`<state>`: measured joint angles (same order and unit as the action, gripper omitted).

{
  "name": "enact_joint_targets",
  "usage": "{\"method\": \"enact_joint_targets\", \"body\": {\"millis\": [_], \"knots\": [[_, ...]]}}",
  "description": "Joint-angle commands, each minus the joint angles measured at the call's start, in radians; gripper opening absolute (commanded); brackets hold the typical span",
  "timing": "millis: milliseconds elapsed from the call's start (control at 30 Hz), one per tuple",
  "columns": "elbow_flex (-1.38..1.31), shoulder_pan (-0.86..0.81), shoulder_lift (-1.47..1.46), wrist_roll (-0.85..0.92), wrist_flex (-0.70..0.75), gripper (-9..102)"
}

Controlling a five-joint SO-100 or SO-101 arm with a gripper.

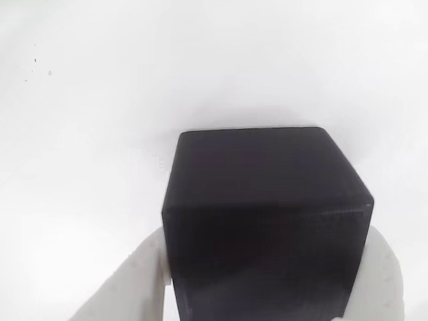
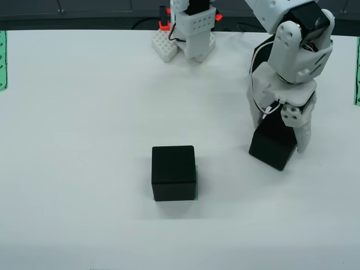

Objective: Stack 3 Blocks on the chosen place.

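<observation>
A plain white table (image 2: pixel 84 112) spreads evenly lit across the overhead view, meeting a dark strip (image 2: pixel 84 19) along its far edge, with green striped markers (image 2: pixel 2 59) at its sides.

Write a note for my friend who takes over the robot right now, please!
Gripper: shut on a black block, white fingers on both its sides, at the table's right in the overhead view.
Second block sits mid-table over a green patch peeking out at its edge.
Done: one block placed, it seems.
Left: stack the held block on it. A third block is partly visible behind the gripper.
</observation>
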<state>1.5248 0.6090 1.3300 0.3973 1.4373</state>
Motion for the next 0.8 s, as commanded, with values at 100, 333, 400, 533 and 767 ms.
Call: {"method": "enact_joint_targets", "body": {"millis": [100,333,400,533,767], "knots": [[-0.063,-0.029,0.038,-0.014,0.052,21],[-0.057,-0.209,0.241,-0.014,0.098,21],[-0.063,-0.272,0.308,-0.029,0.12,21],[-0.133,-0.399,0.383,-0.037,0.133,21],[-0.178,-0.548,0.339,-0.075,0.135,21]]}}
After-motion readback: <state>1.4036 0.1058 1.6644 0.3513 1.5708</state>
